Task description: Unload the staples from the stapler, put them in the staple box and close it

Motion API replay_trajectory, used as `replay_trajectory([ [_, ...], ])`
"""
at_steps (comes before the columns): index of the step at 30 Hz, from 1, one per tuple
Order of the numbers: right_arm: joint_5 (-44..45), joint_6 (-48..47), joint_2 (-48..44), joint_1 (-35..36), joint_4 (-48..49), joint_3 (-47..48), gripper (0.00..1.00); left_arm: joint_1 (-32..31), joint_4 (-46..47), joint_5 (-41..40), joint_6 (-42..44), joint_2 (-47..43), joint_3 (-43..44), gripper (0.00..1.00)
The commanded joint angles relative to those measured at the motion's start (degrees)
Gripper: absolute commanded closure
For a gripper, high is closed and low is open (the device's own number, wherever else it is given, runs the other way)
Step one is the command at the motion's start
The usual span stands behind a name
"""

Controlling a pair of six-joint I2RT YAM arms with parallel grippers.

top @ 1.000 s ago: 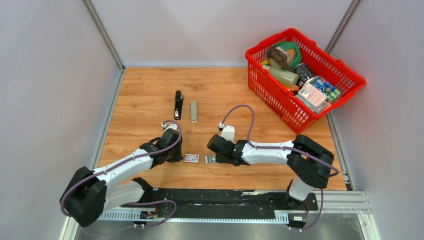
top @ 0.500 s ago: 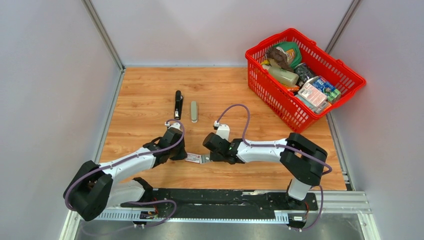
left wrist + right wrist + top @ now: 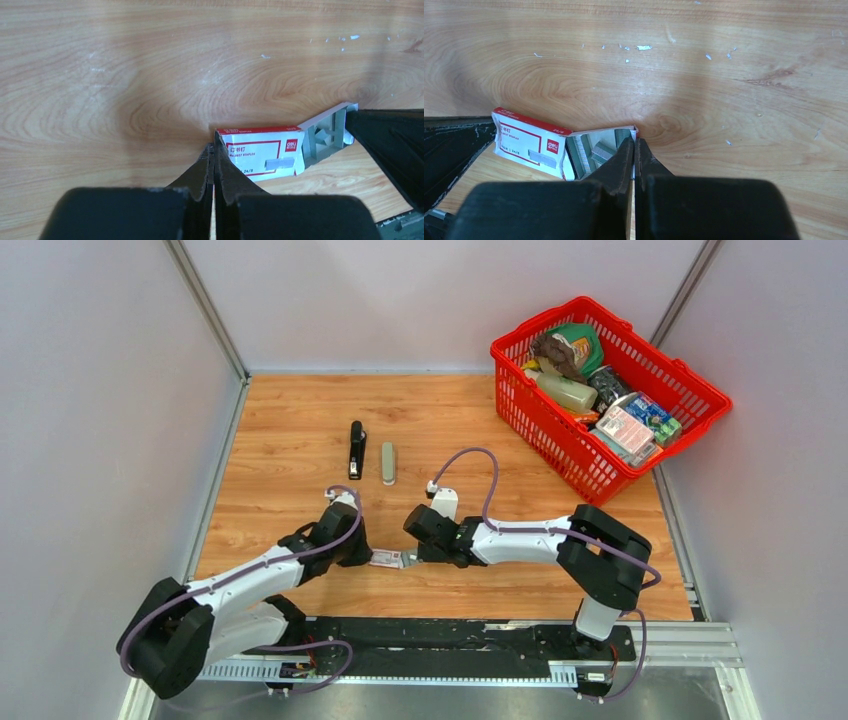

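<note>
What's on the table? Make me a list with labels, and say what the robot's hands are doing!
stapler: black, far side, untouched
grey bar: just right of the stapler
staple box: white and red, between both grippers, tray slid out
staples: silvery strips in the tray
left gripper: jaws shut at the box's closed end
right gripper: jaws shut at the tray end
red basket: far right, holding packets

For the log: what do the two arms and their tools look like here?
The left arm and right arm share white link shells with bulky black joint housings. A purple cable loops loosely along each. The left tool and right tool have black wedge-shaped fingers tapering to thin tips. No markings show.
</note>
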Motion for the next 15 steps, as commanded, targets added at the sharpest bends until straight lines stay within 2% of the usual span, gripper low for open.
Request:
replay_trajectory([
  [1, 1.6, 1.3, 0.2, -0.4, -0.2, 0.4, 0.99, -0.2, -4.9, 0.7, -0.5, -3.1, -2.5, 1.0],
  [15, 0.7, 1.4, 0.7, -0.2, 0.3, 0.6, 0.98, -0.2, -7.4, 1.1, -1.1, -7.5, -3.7, 1.0],
])
